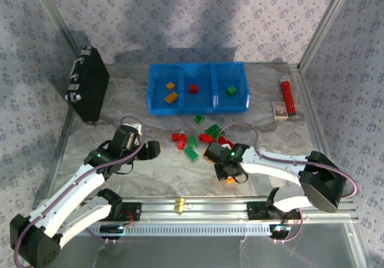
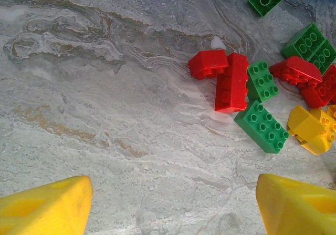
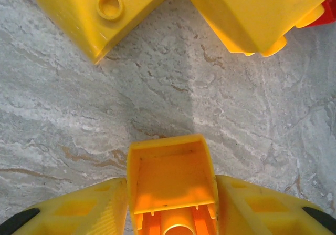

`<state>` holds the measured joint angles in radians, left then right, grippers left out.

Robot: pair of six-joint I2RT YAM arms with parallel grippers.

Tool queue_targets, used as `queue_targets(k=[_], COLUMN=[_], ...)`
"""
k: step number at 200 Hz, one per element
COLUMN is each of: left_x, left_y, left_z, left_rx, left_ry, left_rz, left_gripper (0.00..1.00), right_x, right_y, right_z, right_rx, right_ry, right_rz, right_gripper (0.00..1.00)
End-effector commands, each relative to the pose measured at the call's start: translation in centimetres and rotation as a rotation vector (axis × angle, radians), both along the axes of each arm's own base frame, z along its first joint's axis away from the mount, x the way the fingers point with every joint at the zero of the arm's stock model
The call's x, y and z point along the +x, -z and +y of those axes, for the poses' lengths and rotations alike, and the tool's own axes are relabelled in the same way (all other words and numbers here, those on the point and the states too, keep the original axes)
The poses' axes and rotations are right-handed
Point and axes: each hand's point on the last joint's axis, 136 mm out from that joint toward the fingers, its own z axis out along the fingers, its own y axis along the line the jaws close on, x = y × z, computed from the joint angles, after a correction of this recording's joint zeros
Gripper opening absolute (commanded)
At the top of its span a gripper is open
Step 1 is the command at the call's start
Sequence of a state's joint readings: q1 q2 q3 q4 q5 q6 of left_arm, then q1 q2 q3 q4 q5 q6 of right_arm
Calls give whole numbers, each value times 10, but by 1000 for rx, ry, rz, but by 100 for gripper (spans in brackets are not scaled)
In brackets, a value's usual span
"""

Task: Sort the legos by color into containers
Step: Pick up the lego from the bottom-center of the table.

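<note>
Legos [image 1: 198,137] lie mostly in a loose heap of red, green and yellow at the middle of the worktop [image 1: 120,109]. A few are already in the blue tray [image 1: 198,110] at 12 o'clock. Its left compartment holds two yellow-orange bricks [image 1: 170,92], the middle one a red brick [image 1: 193,89], and the right one a green brick [image 1: 231,90], so each colour seems to have its own place.

The right arm [image 1: 270,160] reaches to 5 o'clock of the heap. Its jaws are closing on a yellow brick [image 3: 172,180], about to pinch it across two opposite sides with the hollow underside facing the wrist camera. That alignment looks square. I cannot tell whether the brick has left the surface. Two more yellow bricks [image 3: 100,14] lie just beyond it, apart from it. By colour, the brick between the jaws probably belongs in the left compartment.

The left arm [image 1: 72,187] sits at 9 o'clock of the heap, its jaws wide open over bare surface with nothing between them, likely leaving room for the other arm.

A grey marbled sheet covers the worktop, and patterned walls in metal framing stand on three sides. A black case [image 1: 90,85] leans at 10 o'clock. A red tube [image 1: 288,95] and a small white box [image 1: 279,110] lie at 2 o'clock.
</note>
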<state>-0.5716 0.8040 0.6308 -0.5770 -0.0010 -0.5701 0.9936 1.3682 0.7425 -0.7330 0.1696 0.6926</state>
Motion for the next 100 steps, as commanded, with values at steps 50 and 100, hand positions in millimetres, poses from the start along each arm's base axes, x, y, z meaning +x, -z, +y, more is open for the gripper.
queue_targets(k=[50,100], left_x=[-6,-8], left_y=[-1,-3], left_z=[7,12], left_rx=[17,21], left_ry=[-10,-16], left_rz=[-6,-22], left_gripper=[81,81], right_x=[8,51], right_y=[-15,-74], right_z=[14,70], right_rx=[-11,84], right_ry=[-12,-103], right_rz=[-33,-147], right_gripper=[34,33])
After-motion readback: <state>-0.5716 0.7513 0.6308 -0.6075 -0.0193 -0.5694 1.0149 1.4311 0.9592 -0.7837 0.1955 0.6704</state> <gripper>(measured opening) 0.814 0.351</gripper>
